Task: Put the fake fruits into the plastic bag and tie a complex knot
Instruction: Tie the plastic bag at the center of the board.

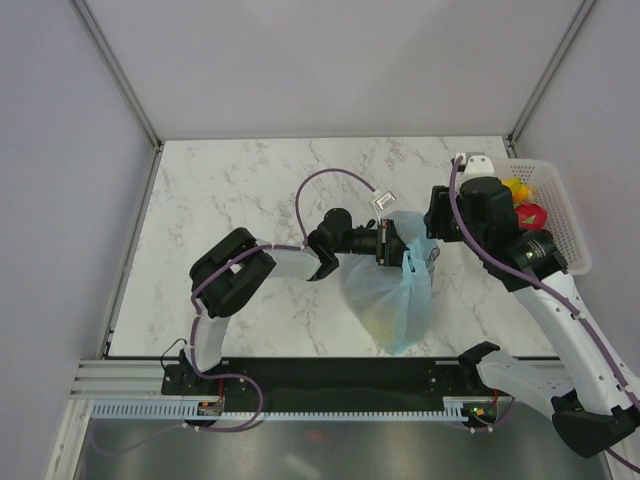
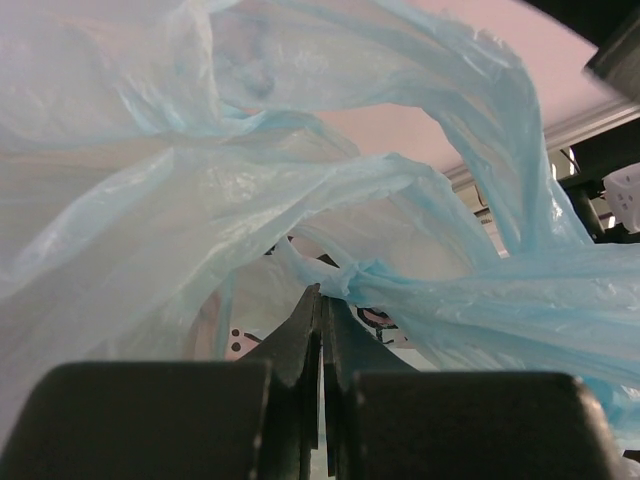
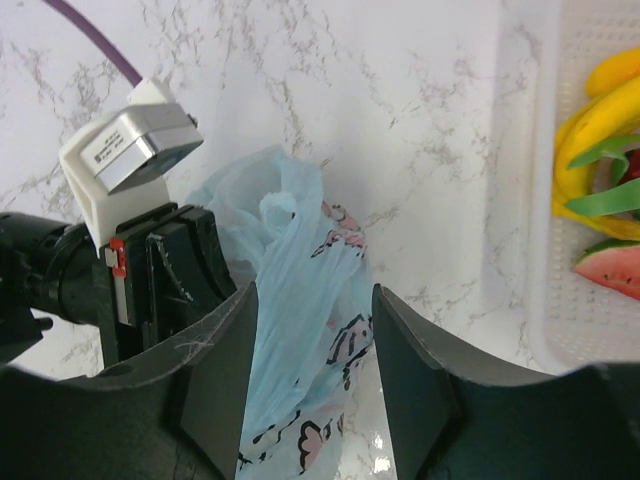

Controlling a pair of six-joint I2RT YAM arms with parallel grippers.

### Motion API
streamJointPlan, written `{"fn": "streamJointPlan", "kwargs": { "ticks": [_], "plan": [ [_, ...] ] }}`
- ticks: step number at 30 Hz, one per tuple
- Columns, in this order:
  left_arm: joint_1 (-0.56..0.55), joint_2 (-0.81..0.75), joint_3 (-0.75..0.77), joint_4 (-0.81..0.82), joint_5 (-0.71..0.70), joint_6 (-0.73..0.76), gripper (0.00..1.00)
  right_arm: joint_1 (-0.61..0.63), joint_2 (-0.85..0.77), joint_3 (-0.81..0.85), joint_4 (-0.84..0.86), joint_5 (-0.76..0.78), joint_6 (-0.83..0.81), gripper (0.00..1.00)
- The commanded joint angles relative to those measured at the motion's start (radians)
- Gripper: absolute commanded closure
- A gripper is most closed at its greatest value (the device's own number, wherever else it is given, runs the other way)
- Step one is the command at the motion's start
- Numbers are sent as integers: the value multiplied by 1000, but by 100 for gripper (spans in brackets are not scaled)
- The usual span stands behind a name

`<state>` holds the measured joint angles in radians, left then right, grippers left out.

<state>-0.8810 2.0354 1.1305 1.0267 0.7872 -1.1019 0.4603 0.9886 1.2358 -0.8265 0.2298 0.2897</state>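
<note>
The plastic bag point(image 1: 395, 295) is thin light-blue film with pink doodles and lies bulging on the marble, something yellow showing faintly through it. My left gripper point(image 1: 392, 246) is shut at the bag's gathered top; in the left wrist view its tips point(image 2: 322, 296) meet a taut twisted strand point(image 2: 400, 290). My right gripper point(image 3: 312, 330) stands open astride a hanging strip of the bag point(image 3: 300, 300), not squeezing it. More fake fruits, yellow bananas point(image 3: 600, 110) and a red slice point(image 3: 615, 270), lie in the white basket.
The white mesh basket point(image 1: 565, 215) stands at the table's right edge, right beside my right arm. The left wrist camera block point(image 3: 125, 150) and its purple cable point(image 1: 325, 180) sit close to the left of my right fingers. Grey walls enclose the table.
</note>
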Motion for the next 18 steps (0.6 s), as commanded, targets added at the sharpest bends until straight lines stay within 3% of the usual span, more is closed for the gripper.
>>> {"fn": "streamJointPlan", "kwargs": {
  "ticks": [1, 6, 14, 18],
  "plan": [
    [5, -6, 34, 38, 26, 8, 98, -21, -1, 68, 15, 86, -7, 43],
    [5, -9, 35, 36, 32, 8, 98, -165, -45, 2, 30, 17, 44, 52],
    [4, -3, 43, 35, 38, 2, 98, -484, -160, -231, 127, -453, 140, 61],
    [4, 2, 51, 26, 41, 2, 98, -578, -232, -376, 281, -682, 264, 67]
  ]
}}
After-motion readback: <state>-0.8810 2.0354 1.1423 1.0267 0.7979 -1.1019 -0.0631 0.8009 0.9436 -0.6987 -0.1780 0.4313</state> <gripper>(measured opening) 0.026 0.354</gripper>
